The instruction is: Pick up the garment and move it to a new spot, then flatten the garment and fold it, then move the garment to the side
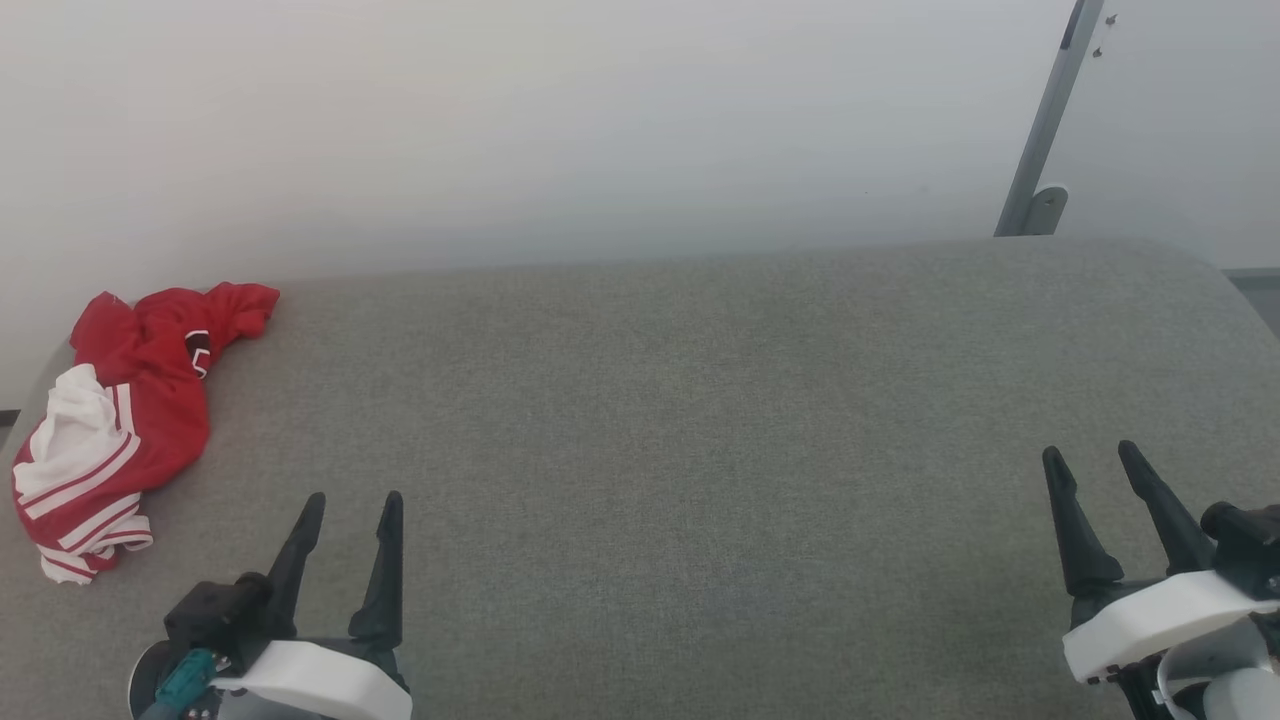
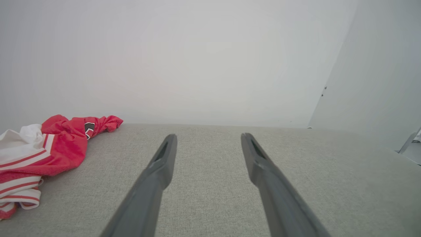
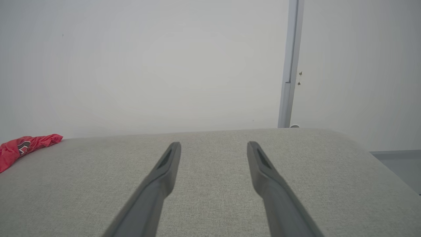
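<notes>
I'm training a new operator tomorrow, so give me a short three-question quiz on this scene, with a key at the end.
1. True or false: the garment lies crumpled near the left end of the grey surface.
2. Multiple choice: the jaws of the left gripper are A) shut on the garment, B) open and holding nothing, C) shut and empty.
3. Short answer: which is nearer the garment, the left gripper or the right gripper?

Key: 1 true. 2 B. 3 the left gripper.
</notes>
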You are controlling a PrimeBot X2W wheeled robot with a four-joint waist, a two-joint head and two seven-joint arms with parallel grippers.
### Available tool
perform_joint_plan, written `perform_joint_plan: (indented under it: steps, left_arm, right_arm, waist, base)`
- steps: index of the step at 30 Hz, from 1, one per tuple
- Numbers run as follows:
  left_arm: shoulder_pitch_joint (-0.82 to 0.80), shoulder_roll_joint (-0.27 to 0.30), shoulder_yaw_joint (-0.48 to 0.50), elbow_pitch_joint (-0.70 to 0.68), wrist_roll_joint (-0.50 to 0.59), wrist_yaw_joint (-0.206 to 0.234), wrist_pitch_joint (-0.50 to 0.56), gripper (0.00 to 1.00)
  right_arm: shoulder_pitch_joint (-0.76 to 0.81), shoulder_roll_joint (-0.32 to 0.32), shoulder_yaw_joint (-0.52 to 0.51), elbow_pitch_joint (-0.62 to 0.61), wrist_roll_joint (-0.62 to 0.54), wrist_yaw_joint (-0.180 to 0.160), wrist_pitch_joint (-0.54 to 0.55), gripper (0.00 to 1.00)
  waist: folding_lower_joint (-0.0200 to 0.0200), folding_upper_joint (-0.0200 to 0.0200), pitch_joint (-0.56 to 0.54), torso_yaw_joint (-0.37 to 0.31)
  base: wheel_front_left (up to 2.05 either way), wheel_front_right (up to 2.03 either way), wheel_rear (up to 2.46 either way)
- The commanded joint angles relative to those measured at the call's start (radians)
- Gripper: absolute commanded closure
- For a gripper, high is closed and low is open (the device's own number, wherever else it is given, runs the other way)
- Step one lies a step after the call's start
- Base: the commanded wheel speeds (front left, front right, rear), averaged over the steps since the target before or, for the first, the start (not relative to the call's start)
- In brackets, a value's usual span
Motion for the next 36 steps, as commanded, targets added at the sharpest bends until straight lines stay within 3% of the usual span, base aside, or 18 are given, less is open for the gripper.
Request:
perform_joint_plan:
  steps: [1, 8, 22, 30, 36]
  left_arm:
    - [0.006, 0.0, 0.004, -0.007, 0.021, -0.002, -0.007, 0.0]
    - [0.011, -0.002, 0.004, -0.008, 0.064, -0.007, -0.02, 0.0]
    - [0.01, -0.007, 0.01, 0.002, 0.048, -0.009, -0.019, 0.0]
    - [-0.01, -0.01, 0.039, 0.016, 0.029, 0.027, -0.012, 0.0]
    - [-0.017, 0.003, 0.072, 0.0, 0.019, 0.068, 0.012, 0.0]
  right_arm:
    - [0.003, -0.007, 0.001, -0.007, -0.02, 0.0, -0.01, 0.0]
    - [0.005, -0.012, 0.01, -0.011, -0.064, 0.0, -0.022, 0.0]
    - [0.013, -0.005, 0.011, -0.02, -0.066, 0.0, -0.023, 0.0]
    - [0.01, -0.011, 0.046, -0.03, -0.065, 0.0, -0.025, 0.0]
    - [-0.021, -0.009, 0.107, -0.032, -0.06, 0.0, -0.019, 0.0]
  waist:
    - [0.0, 0.0, -0.001, -0.001]
    - [0.0, 0.0, -0.005, -0.004]
    - [0.0, 0.0, -0.008, 0.006]
    - [0.0, 0.0, -0.012, 0.083]
    - [0.0, 0.0, -0.017, 0.196]
  base:
    - [0.0, 0.0, 0.0]
    - [0.0, 0.0, 0.0]
    - [0.0, 0.0, 0.0]
    - [0.0, 0.0, 0.0]
    - [0.0, 0.0, 0.0]
